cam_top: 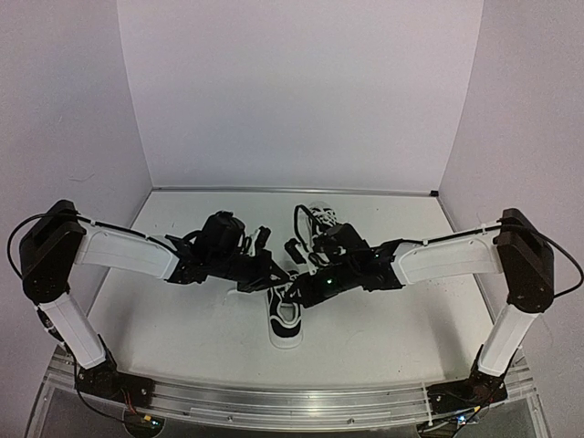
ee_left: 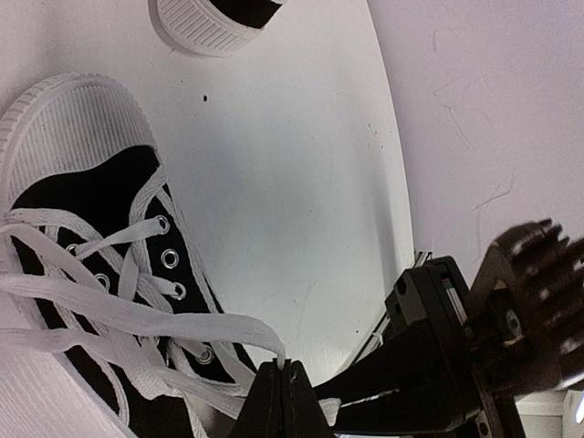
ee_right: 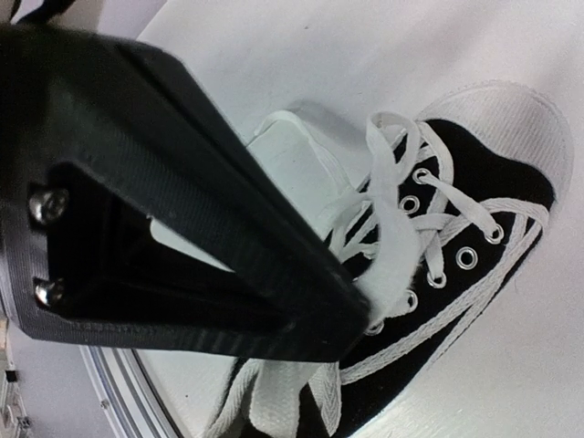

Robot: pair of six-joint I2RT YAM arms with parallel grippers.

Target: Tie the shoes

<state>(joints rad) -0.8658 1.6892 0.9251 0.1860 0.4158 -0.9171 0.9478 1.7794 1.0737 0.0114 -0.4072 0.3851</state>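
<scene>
Because a knot needs both strands under control at once, the small black canvas sneaker with the white ribbed rubber toe cap lies at the middle of the white table, towards its near edge, where each side can reach it. Its laces are loose and untied, crossing over the silver eyelets.

The left gripper has its fingers pressed together on 1 flat white lace strand, which runs from the eyelet rows straight to the fingertips. The hold is low and close to the shoe, likely so the strand cannot slip while the other is worked.

The right gripper appears likewise clamped on a second lace strand, a broad white band emerging at its tip just above the eyelet rows. Its dark fingers fill much of that view, so the pinch itself is partly hidden.

Judging from this, the first crossing of the 2 strands is the step in hand, as no knot shows yet. The second black sneaker sits farther back — apart from the first, out of the way.
</scene>
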